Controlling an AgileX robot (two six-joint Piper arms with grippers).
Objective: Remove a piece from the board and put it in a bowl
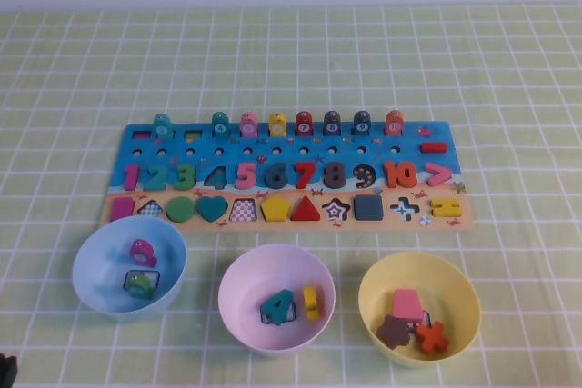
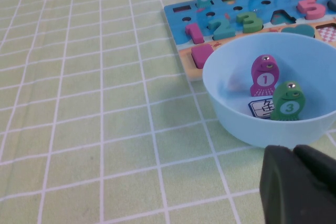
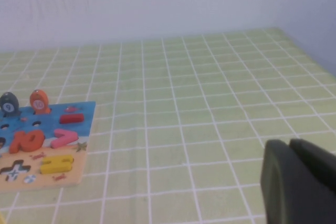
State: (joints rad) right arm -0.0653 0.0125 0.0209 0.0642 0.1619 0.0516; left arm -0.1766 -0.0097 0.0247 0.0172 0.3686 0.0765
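The orange-red plus piece (image 1: 433, 337) lies inside the yellow bowl (image 1: 459, 281) at the front right, beside a pink trapezoid (image 1: 408, 304) and a brown flower (image 1: 395, 331). The board (image 1: 273, 154) lies across the middle of the table, and its plus slot (image 1: 405, 210) is empty. The slot also shows in the right wrist view (image 3: 16, 169). My left gripper (image 2: 294, 150) is shut and empty, raised over the cloth at the front left, to the left of the light blue bowl (image 2: 231, 109). My right gripper (image 3: 289, 142) is shut and empty, off to the right of the board (image 3: 79, 150).
The light blue bowl (image 1: 91, 265) holds a pink fish (image 1: 142, 252) and a green fish (image 1: 139, 283). The pale pink bowl (image 1: 238, 290) holds a teal 4 (image 1: 277, 306) and a yellow piece (image 1: 311, 303). A green checked cloth (image 1: 73, 79) covers the table.
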